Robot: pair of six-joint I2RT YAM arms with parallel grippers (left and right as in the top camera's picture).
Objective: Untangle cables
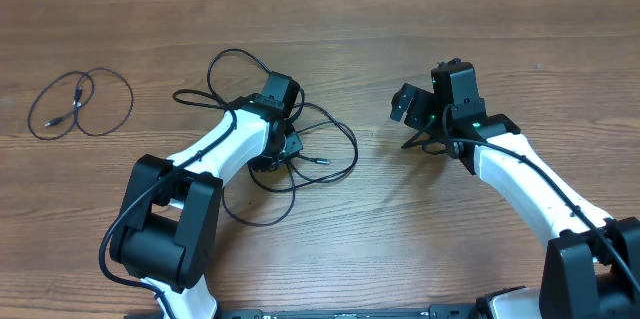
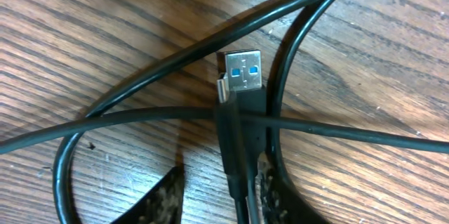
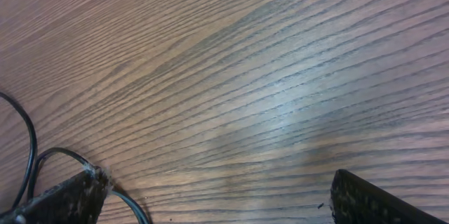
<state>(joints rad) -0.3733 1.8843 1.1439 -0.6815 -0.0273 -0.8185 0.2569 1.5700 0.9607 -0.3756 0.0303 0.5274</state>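
Note:
A tangle of thin black cables (image 1: 300, 129) lies looped on the wooden table around my left gripper (image 1: 283, 149). In the left wrist view a USB plug (image 2: 242, 73) with a blue insert points away from me, and its cord runs back between my fingers. The left gripper (image 2: 221, 175) stands partly open: the cord lies against the right finger (image 2: 270, 196), with a gap to the left finger (image 2: 165, 196). One other cable strand crosses the plug. My right gripper (image 1: 425, 141) hovers to the right of the tangle. It is wide open (image 3: 217, 189) over bare wood, with a cable loop (image 3: 28, 147) at its left.
A separate small cable (image 1: 80, 102) lies coiled in loose loops at the far left of the table. Bare wooden table (image 1: 400, 229) stretches between the two arms and along the back.

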